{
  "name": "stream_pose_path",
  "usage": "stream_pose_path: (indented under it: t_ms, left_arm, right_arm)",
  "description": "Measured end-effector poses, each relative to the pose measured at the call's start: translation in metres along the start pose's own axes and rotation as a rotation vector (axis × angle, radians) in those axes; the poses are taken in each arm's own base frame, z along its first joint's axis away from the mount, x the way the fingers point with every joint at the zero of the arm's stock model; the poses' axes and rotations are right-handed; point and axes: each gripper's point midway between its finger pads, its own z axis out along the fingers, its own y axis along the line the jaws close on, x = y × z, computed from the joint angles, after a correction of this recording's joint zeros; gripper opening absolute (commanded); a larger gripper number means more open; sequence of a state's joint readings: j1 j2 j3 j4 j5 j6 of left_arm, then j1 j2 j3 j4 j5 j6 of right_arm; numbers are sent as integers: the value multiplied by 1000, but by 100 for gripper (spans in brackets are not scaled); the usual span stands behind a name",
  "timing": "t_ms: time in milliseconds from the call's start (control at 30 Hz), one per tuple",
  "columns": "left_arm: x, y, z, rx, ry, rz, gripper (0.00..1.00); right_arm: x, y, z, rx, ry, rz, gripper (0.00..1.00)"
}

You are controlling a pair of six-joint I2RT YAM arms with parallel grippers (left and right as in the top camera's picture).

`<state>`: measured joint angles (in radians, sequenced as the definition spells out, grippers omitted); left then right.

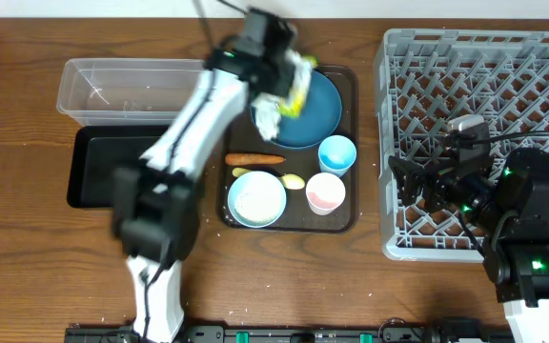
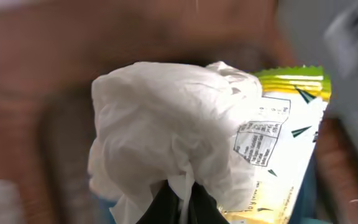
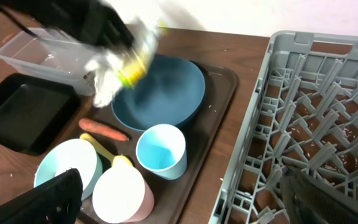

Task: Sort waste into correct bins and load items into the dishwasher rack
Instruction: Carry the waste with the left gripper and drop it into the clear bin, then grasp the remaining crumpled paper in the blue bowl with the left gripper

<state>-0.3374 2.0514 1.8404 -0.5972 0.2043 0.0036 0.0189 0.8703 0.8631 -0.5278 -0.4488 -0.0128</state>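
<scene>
My left jaws clamp crumpled paper (image 2: 160, 124) and a yellow-green packet (image 2: 284, 143) above the blue plate (image 1: 322, 110) — not yet binned. Carrot (image 1: 254, 159), bowl (image 1: 256, 198), blue cup (image 1: 337, 152) and pink cup (image 1: 325, 192) sit on the tray (image 1: 353, 95); rack (image 1: 484, 86) unloaded, right jaws open.

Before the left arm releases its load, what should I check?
1. Left gripper shut on the crumpled white paper: ok.
2. Yellow-green packet pinched too, or only riding beside the paper: cannot tell.
3. Load above a bin: not ok, it hangs over the blue plate.
4. Clear tub open on top with room inside: ok.
5. Black tray has bare floor to receive waste: ok.
6. Right gripper out of the way, open over the dishwasher rack: ok.
</scene>
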Motion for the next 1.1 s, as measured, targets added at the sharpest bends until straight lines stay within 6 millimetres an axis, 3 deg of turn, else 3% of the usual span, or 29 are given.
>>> stream_pose_path:
  t_ms: [67,133,200,267,333,500,833,867,933,967,1033,1100]
  left_arm:
    - [-20,15,-45,-48,-71,-31,6]
    - [-32,38,-79,-118,-123,-76,6]
    - [-36,70,-103,-208,-157,-140,6]
    - [-33,100,-111,-276,-161,-203,6]
    - [-23,135,-109,-343,-140,-281,6]
    - [8,194,-91,-436,-78,-439,6]
    - [69,248,-49,-573,18,-788,7]
    - [75,252,-47,-584,28,-816,11]
    - [84,258,-45,-603,41,-853,47]
    - [85,260,-45,-609,39,-870,57]
    - [86,262,-46,-616,34,-886,73]
    - [86,262,-47,-616,29,-899,80]
  right_arm:
    - [0,0,0,0,0,-1,99]
    - [0,0,0,0,-1,-1,99]
    - [0,0,0,0,0,-1,99]
    - [0,0,0,0,0,0,99]
    - [0,0,0,0,0,0,99]
    - [0,0,0,0,-1,-1,99]
    - [2,0,0,1,8,3,99]
    - [2,0,0,1,8,4,99]
    - [2,0,0,1,9,4,99]
    - [2,0,0,0,9,4,99]
    - [2,0,0,0,9,4,99]
    - [2,0,0,0,9,4,99]
